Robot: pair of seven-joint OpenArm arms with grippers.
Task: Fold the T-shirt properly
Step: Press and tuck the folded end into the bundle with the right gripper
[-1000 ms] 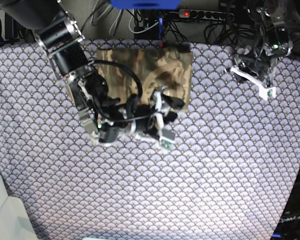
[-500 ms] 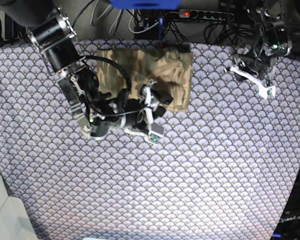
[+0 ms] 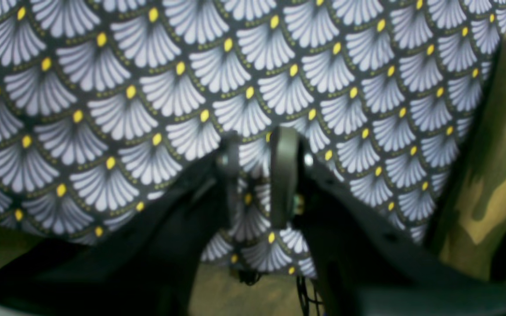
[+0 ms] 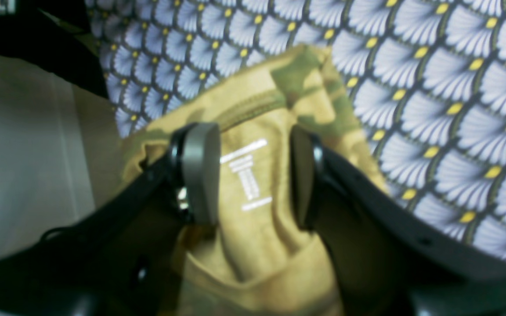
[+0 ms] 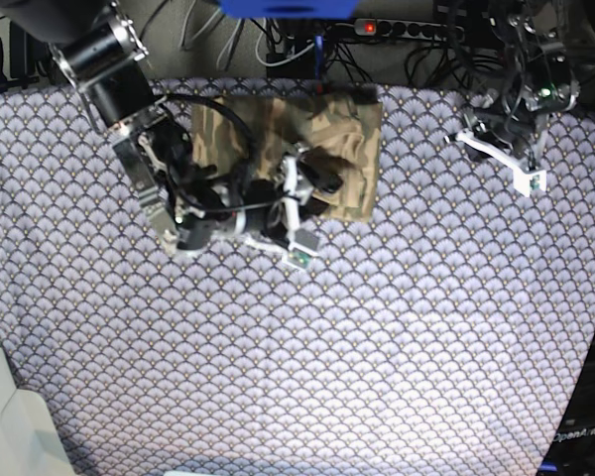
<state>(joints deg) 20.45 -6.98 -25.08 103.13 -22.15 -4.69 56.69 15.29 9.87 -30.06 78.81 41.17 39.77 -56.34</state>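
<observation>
With its jaws apart around a bunched fold, the right gripper (image 4: 246, 175) could drag the folded T-shirt (image 5: 337, 149) askew.

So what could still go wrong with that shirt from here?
1. The right gripper has its jaws apart around a fold of the T-shirt. If the cloth catches on a pad as the arm moves off, the folded bundle could be dragged open.
2. The T-shirt lies on the loose patterned tablecloth; low jaws might pinch that too and rumple it.
3. The left gripper hangs well clear of the shirt's edge and is unlikely to nudge it.
</observation>
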